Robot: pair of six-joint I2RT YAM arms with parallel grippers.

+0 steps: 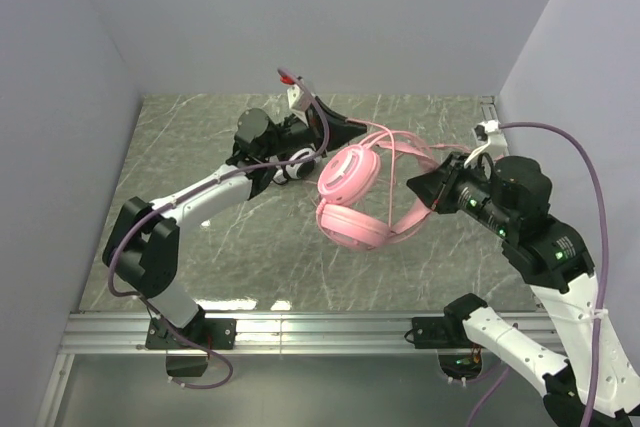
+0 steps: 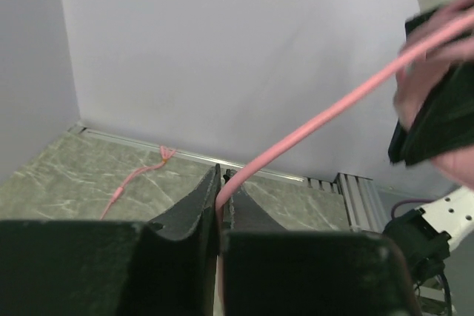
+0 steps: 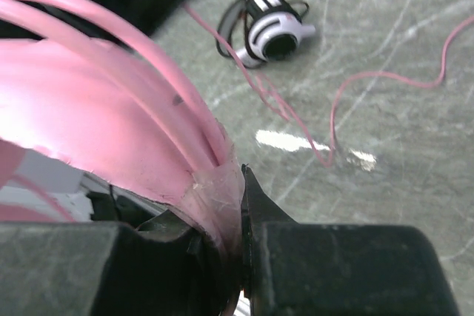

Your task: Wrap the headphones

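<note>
Marble-pattern table (image 1: 230, 247) underneath. The pink headset (image 1: 350, 197) is up off the surface, hanging mid-table between the two arms. The right gripper (image 3: 229, 205) is clamped on its headband, with several strands of pink cable (image 2: 318, 120) lying over the band. The left gripper (image 2: 222, 179) is pinched tight on that cable, which runs up and right toward the headset; the loose tail trails across the table. The black-and-white headset (image 3: 270, 27) lies flat on the table under the left arm, untouched, its black cable looped beside it.
</note>
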